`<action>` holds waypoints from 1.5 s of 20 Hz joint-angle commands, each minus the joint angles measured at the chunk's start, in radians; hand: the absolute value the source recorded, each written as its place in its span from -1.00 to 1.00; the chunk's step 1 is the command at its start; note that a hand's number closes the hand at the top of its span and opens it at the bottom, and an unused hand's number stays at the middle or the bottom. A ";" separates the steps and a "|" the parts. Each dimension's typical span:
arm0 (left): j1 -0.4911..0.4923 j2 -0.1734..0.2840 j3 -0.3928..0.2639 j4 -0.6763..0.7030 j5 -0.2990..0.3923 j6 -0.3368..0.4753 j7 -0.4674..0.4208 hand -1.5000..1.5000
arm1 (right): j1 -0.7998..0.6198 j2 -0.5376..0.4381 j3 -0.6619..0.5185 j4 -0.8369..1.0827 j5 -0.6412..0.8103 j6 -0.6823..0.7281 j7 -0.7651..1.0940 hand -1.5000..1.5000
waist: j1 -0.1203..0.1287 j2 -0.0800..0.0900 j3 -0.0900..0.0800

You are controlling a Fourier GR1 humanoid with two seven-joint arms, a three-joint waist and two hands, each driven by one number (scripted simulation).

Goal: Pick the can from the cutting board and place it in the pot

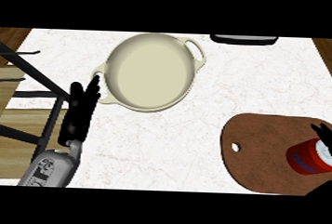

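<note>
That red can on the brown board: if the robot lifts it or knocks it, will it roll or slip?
The can looks rigid and round-sided, so it would probably roll if tipped over. Its smooth wall may slide between fingers. The right hand already curls round it on the cutting board, which should steady it.

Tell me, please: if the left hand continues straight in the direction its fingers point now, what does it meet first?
Most likely the pot. The left hand points up the counter, fingertips beside the pot's near-left handle; whether they would strike or pass over it is unclear.
</note>
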 commanded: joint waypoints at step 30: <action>0.100 0.079 0.101 0.030 -0.147 -0.029 0.035 0.00 | 0.035 0.351 0.155 -0.105 0.563 -0.261 0.587 1.00 | -0.011 -0.013 -0.019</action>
